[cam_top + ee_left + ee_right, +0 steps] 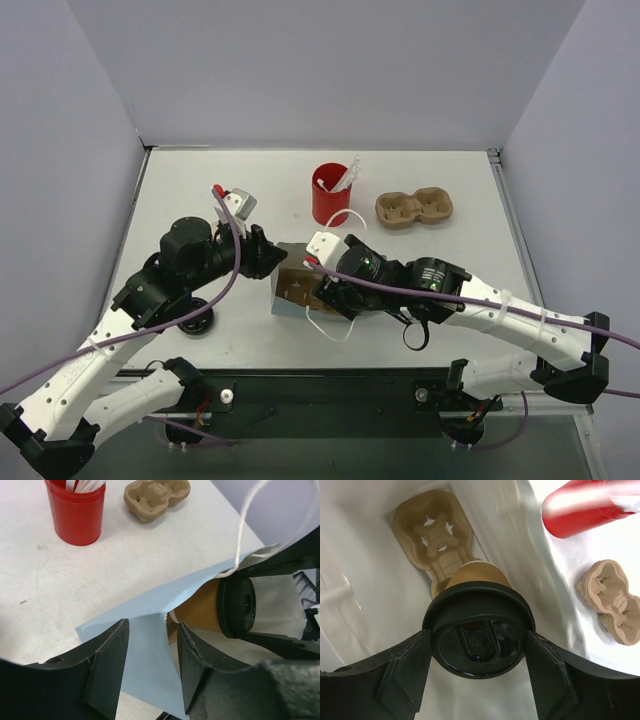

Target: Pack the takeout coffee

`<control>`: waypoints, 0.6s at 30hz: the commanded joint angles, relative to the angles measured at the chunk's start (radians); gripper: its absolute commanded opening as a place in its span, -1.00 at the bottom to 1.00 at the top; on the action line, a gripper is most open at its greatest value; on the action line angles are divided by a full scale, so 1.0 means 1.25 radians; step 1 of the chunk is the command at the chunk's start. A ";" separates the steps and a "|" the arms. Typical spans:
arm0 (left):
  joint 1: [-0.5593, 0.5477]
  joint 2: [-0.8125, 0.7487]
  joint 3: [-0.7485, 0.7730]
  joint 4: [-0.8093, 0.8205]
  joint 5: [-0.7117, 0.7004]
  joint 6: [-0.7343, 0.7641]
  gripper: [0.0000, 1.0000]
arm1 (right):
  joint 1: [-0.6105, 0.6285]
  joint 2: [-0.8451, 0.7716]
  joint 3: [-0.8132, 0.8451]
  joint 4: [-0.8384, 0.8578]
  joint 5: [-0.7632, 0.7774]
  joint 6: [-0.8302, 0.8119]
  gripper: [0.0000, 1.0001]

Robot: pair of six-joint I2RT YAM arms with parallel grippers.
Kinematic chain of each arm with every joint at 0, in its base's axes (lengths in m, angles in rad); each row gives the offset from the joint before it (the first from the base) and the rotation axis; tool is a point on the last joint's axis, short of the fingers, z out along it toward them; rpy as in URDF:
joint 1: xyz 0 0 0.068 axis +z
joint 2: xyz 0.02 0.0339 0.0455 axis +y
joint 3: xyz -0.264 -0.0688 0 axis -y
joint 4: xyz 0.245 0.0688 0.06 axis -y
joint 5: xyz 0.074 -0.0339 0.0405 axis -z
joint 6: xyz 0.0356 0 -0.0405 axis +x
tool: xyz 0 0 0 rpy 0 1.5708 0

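The takeout coffee (479,630), a kraft-brown cup with a black lid, lies on its side inside the mouth of a light-blue paper bag (283,298). My right gripper (478,641) is shut on its lid, one finger on each side. The cup's base points at a brown pulp carrier (432,540) deep in the bag. In the left wrist view the cup (200,611) shows under the bag's blue flap (150,665). My left gripper (152,630) is at the bag's mouth with its jaws apart and the flap between them. In the top view both grippers meet at the bag.
A tall red cup (330,195) with white stirrers stands behind the bag. A second brown pulp carrier (414,208) lies to its right. The bag's white string handle (335,330) loops out toward the near edge.
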 commanded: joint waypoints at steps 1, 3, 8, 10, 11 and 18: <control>-0.003 -0.033 0.052 -0.085 -0.071 0.015 0.07 | 0.030 -0.051 -0.035 0.067 0.039 -0.013 -0.27; -0.003 -0.029 0.066 -0.138 -0.088 0.030 0.08 | 0.047 -0.054 -0.042 0.067 0.047 -0.010 -0.28; -0.005 -0.048 0.070 -0.201 -0.070 0.038 0.08 | 0.088 -0.028 -0.048 0.069 0.090 0.022 -0.28; -0.005 -0.057 0.084 -0.224 -0.058 0.032 0.08 | 0.115 -0.012 -0.047 0.077 0.112 0.034 -0.28; -0.005 -0.059 0.109 -0.255 -0.055 0.021 0.08 | 0.123 -0.007 -0.046 0.078 0.124 0.042 -0.29; -0.006 -0.090 0.205 -0.430 -0.103 -0.076 0.08 | 0.164 0.025 -0.041 0.082 0.184 0.099 -0.29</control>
